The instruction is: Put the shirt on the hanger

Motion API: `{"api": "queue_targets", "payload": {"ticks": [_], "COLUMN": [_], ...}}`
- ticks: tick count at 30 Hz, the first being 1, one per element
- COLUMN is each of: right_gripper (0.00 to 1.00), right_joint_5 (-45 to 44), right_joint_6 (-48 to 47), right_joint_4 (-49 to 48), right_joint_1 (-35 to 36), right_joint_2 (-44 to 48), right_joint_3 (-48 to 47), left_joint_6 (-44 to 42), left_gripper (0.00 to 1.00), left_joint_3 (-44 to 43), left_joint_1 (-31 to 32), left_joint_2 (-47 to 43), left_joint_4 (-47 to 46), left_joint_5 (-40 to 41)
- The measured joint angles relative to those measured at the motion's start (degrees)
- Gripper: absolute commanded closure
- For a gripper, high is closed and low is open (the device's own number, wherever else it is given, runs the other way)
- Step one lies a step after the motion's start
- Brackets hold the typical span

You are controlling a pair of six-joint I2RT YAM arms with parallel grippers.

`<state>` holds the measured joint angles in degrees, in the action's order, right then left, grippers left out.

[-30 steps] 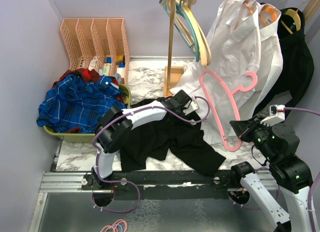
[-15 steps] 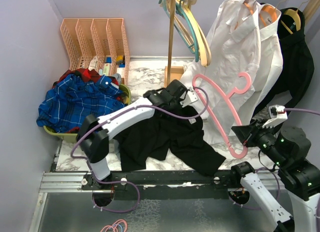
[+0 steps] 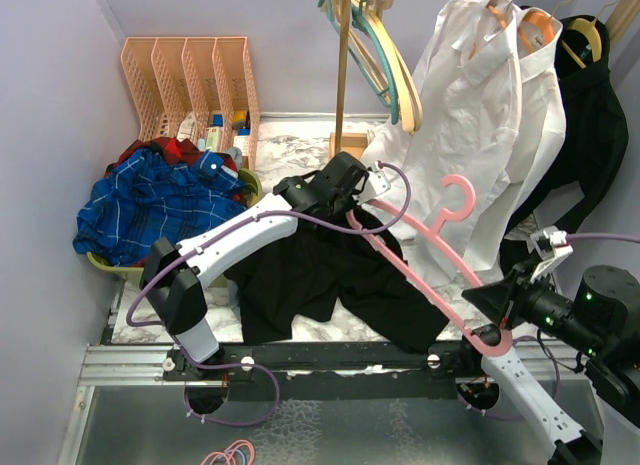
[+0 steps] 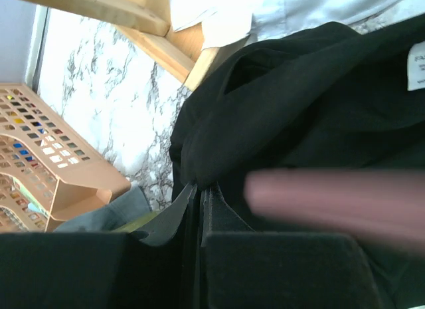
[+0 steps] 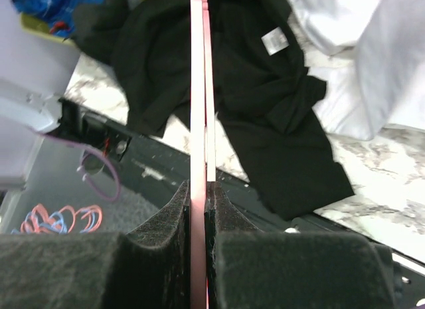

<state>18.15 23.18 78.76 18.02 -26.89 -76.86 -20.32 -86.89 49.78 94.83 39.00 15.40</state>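
Hanger (image 5: pixel 198 90) clamped in right pincer (image 5: pixel 198 187) slants over shirt (image 5: pixel 255 96), whose edge left pincer (image 4: pixel 199 188) pinches.

shirt (image 3: pixel 320 280) on table (image 3: pixel 285 150), hanger (image 3: pixel 400 264) across its right side, laundry basket (image 3: pixel 130 276) left, file rack (image 3: pixel 190 75) behind basket

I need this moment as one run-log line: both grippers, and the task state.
left gripper: shut on shirt | right gripper: shut on hanger | task: shirt not yet on hanger

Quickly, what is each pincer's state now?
Left pincer: closed on the soft black shirt.
Right pincer: closed on the thin pink plastic hanger.
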Motion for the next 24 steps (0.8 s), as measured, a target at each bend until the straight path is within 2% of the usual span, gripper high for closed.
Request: {"api": "queue_targets", "payload": {"ticks": [5, 12, 19, 24], "right_gripper": [0.99, 0.99, 0.99, 0.99], "right_joint_5": [5.3, 5.7, 5.0, 3.4], "right_joint_6": [-0.3, 2.1, 2.7, 3.3], "right_joint_4": [1.4, 0.5, -3.8, -11.6], "right_joint_1": [0.0, 0.0, 0.0, 0.0], "right_joint_2": [2.4, 5.7, 2.6, 1.1], "right_joint_3": [0.0, 6.2, 11.4, 12.6], "left_joint_6": [0.8, 2.7, 4.2, 4.3], "left_gripper": [1.00, 1.00, 1.00, 1.00], "left_joint_3": [-1.1, -6.8, -11.7, -12.1], "left_joint_1": [-2.1, -3.4, -3.6, -3.6], "left_joint_2": [0.2, 0.5, 0.5, -0.4], "left_joint_4": [0.3, 2.5, 7.5, 10.0], "left_joint_5": [0.9, -0.6, -8.2, -12.5]}}
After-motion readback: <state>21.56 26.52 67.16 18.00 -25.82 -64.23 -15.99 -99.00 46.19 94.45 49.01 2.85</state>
